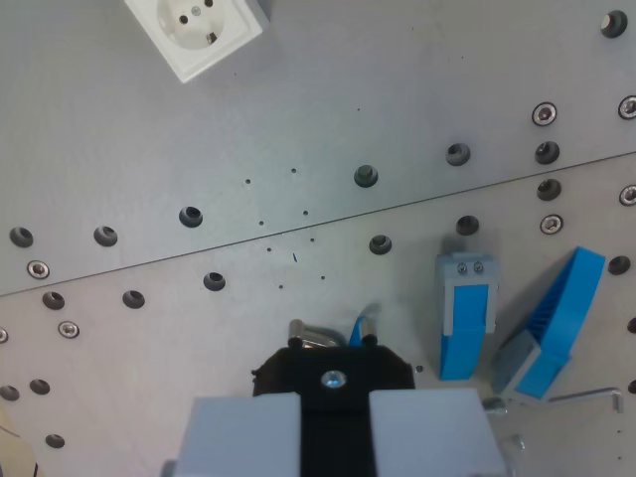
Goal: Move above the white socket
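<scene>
The end effector [334, 383] occupies the bottom centre of the wrist view. It grips a black plug [333, 373] between its two grey fingers [243, 432]; metal pins and a blue part show just above the plug. Two blue blocks [467, 313] lie on the tabletop [149, 199] toward the wrist view's right, near the end effector.

The socket [196, 30] sits at the top edge, left of centre and well apart from the plug, with part of it cropped out of frame.

Risk: a travel path that ends short or off-line would leave the plug misaligned with the socket. A low travel height could drag the pins across the bolt heads on the tabletop.

The socket is white and square, rotated in the frame, with a round recess showing two pin holes.
</scene>
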Controlling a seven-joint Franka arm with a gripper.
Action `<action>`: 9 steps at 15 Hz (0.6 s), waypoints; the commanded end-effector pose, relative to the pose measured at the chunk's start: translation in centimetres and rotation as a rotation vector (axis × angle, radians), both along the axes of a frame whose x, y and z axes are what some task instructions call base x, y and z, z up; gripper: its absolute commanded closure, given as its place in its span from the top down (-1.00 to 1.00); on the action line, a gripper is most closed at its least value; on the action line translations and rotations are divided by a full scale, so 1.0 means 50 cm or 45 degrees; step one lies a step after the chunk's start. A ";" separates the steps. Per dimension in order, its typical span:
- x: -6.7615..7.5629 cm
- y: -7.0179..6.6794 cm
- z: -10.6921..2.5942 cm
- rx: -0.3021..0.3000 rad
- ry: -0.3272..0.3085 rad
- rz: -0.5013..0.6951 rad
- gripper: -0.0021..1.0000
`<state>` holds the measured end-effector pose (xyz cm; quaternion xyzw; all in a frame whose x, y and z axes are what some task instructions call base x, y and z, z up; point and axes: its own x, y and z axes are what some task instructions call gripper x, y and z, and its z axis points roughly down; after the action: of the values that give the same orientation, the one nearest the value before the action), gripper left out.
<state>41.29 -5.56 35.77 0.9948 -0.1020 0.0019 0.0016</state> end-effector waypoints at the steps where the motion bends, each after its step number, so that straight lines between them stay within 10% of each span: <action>1: 0.000 0.000 0.000 0.000 -0.001 0.000 -1.00; 9: 0.001 0.001 -0.004 0.000 -0.002 0.021 -1.00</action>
<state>41.30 -5.52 35.71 0.9949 -0.1011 0.0012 0.0016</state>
